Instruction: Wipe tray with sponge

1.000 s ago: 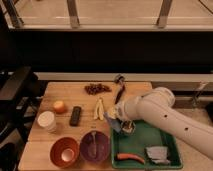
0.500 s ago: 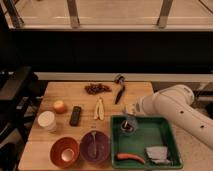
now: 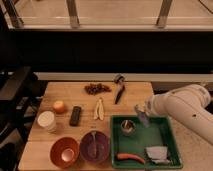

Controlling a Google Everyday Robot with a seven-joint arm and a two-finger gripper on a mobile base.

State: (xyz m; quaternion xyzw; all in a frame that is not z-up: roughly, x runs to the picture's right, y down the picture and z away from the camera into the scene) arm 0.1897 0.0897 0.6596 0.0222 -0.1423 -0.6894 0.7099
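Behind the wooden table [image 3: 67,91] I see a dark wall with a railing above it. The green tray [image 3: 152,135] sits at the table's near right corner.

The sponge [image 3: 156,153], a grey pad, lies in the tray's near right corner, well apart from the gripper. Just left of it, along the near wall, lies a carrot [image 3: 131,158]. A small metal cup [image 3: 128,127] stands upright in the tray's far left part.

My white arm [image 3: 182,106] comes in from the right. The gripper [image 3: 141,115] points down over the tray's far edge, just right of the cup and near it. Whether it is spread or closed I cannot tell, and I cannot tell if it touches the tray.

Left of the tray, at the near edge, a purple bowl [image 3: 95,146] with a utensil in it stands just beside an orange bowl [image 3: 64,151]. Farther back are a white cup [image 3: 46,121], a black bar [image 3: 75,115], a pale peel [image 3: 99,109] and a round orange fruit [image 3: 60,106]. Near the far edge lie a dark cluster of grapes [image 3: 97,88] and a black tool [image 3: 119,92].
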